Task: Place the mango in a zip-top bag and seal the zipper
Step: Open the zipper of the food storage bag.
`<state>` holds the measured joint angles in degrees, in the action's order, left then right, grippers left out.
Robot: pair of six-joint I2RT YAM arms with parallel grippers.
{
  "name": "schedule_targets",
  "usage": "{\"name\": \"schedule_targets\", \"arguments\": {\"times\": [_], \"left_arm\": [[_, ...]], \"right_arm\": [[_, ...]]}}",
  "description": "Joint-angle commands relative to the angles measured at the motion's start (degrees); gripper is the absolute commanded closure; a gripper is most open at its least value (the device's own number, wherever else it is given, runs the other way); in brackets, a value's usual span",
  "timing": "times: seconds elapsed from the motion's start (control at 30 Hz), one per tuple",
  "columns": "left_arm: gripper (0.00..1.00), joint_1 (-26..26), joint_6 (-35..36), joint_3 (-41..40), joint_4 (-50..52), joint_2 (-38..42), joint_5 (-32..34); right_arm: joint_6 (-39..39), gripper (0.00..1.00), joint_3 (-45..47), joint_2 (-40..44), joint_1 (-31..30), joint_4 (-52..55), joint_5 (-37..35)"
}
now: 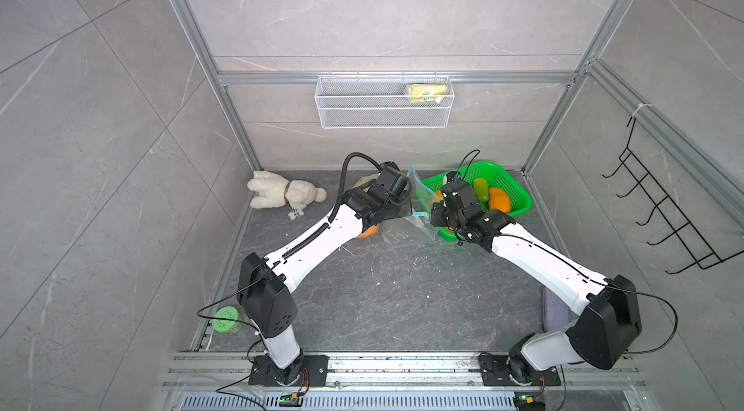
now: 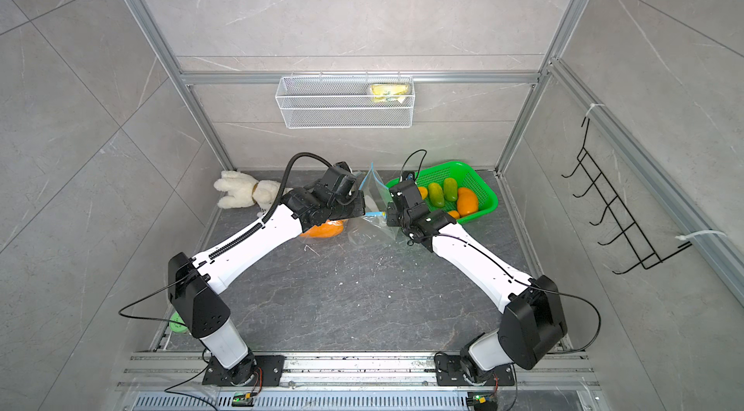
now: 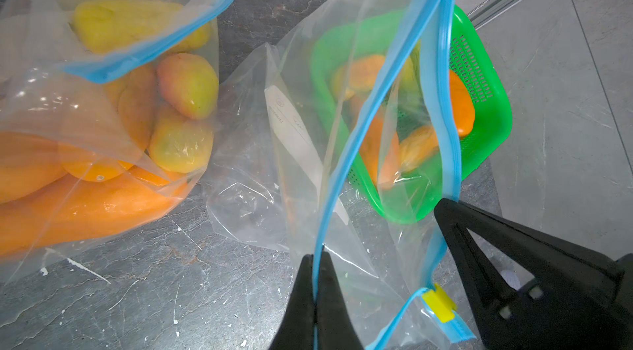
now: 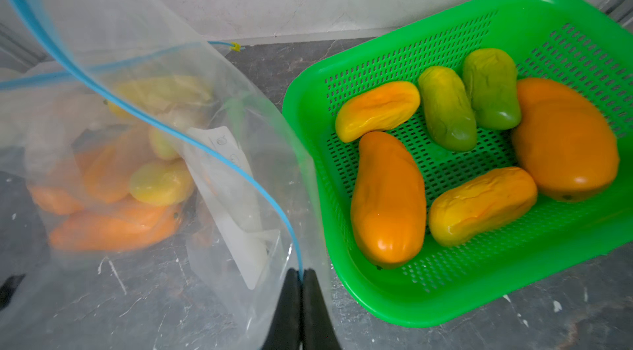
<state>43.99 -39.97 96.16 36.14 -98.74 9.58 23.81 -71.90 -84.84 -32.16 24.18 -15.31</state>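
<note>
Opposite rims of the zip-top bag (image 3: 363,255) are clamped by the left gripper (image 3: 315,262) and right gripper (image 4: 301,274); its mouth is spread.

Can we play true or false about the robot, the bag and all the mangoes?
1. The left gripper and the right gripper both pinch the clear zip-top plastic bag with the blue zipper. True.
2. That bag is zipped shut. False: its two blue zipper edges stand apart, so its mouth is open.
3. The green slotted plastic basket is empty. False: six mangoes lie in it, orange, yellow and green.
4. The white plush toy sits in the basket. False: it lies on the dark stone-look table, far from the basket.
5. A second clear bag full of mangoes lies on the table. True.
</note>
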Motion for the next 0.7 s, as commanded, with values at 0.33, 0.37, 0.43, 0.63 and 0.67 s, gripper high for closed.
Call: {"name": "schedule_targets", "arguments": {"times": [0.33, 0.37, 0.43, 0.63, 0.67], "left_arm": [[1.00, -0.72, 0.74, 5.84, 1.87, -4.26, 1.57], [1.00, -0.72, 0.66, 5.99, 1.92, -4.52, 1.62], [1.00, -0.74, 0.57, 6.28, 2.19, -4.88, 1.66], [1.00, -0.67, 0.45, 6.23, 2.01, -4.62, 2.19], [1.00, -0.71, 0.58, 6.23, 2.05, -4.62, 2.17]], "right_arm": [[-2.73, 0.65, -5.92, 2.87, 0.96, 2.44, 20.11], [-3.26, 0.62, -6.07, 3.27, 1.01, 2.80, 20.38], [-4.37, 0.58, -6.87, 3.82, 0.96, 4.28, 20.50], [-6.21, 0.39, -6.61, 7.35, 1.70, 6.77, 20.87], [-6.17, 0.39, -6.12, 7.87, 2.23, 6.88, 20.82]]}}
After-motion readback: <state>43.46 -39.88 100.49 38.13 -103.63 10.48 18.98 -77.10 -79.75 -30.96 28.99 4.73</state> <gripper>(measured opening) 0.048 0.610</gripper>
